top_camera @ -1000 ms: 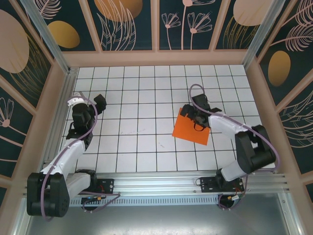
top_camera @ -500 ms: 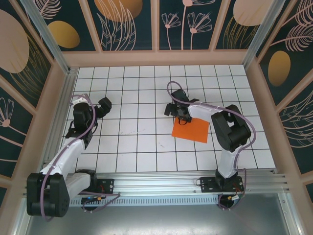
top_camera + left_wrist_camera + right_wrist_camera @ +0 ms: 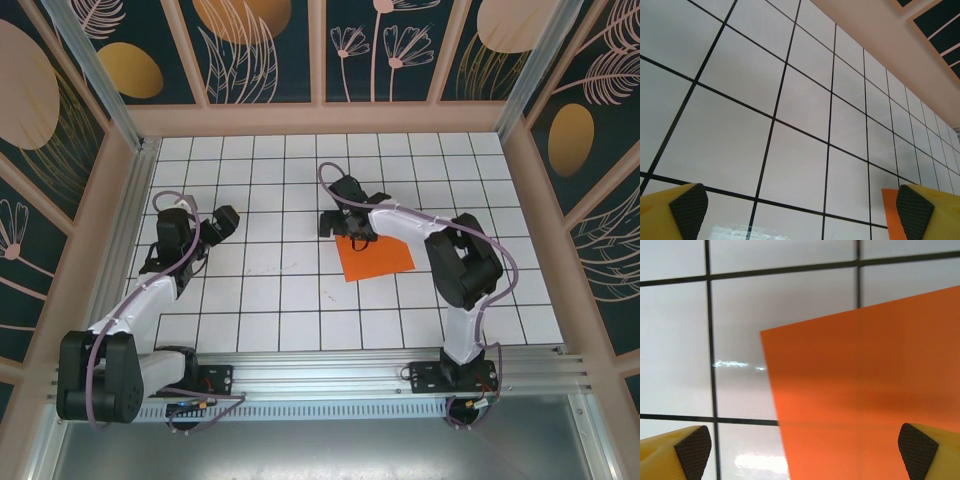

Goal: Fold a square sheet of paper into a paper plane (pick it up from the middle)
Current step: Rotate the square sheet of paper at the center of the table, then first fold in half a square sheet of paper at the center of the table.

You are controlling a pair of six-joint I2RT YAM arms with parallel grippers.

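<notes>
Hovering well left of the paper, left gripper gapes wide, empty; right gripper sits over the paper's far-left corner, jaws wide, holding nothing; paper lies flat on table; best to centre over paper's middle, then pinch gently.

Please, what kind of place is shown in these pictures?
Probably an enclosed robot test cell: a white gridded table, the left arm and right arm bolted to a metal rail, and decorated wall panels around it.

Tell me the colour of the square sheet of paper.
Bright orange; the square sheet of paper shows best in the right wrist view.
</notes>
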